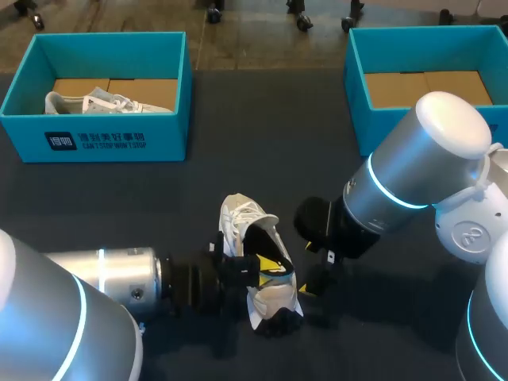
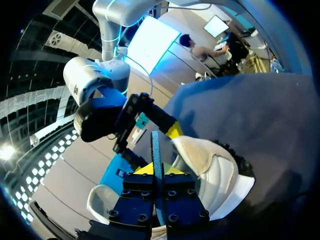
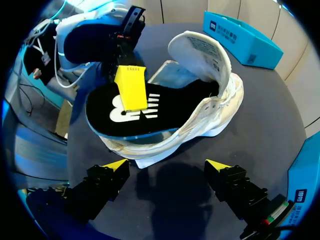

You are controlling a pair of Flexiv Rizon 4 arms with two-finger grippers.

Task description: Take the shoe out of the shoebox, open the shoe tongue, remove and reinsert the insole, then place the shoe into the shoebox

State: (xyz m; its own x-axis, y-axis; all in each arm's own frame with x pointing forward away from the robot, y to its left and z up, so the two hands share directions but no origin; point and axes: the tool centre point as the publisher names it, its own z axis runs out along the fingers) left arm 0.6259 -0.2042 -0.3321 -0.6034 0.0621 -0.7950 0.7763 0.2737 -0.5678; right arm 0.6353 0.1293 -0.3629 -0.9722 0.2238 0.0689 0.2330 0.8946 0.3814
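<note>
1. The white shoe (image 1: 240, 218) sits on the dark bench (image 1: 238, 159), about midway along its near edge, with its tongue (image 3: 197, 47) folded back.
2. The left claw (image 2: 159, 170) is clenched on the black insole (image 3: 150, 120), one yellow tip on each face. The insole sticks partly out of the shoe's opening.
3. The right claw (image 3: 166, 167) is released, its fingers wide apart just beside the shoe and touching nothing.
4. A teal shoebox (image 1: 119, 143) at the far left corner holds a pale shoe (image 1: 87, 103).
5. A second teal shoebox (image 1: 357, 79) stands at the far right corner.
</note>
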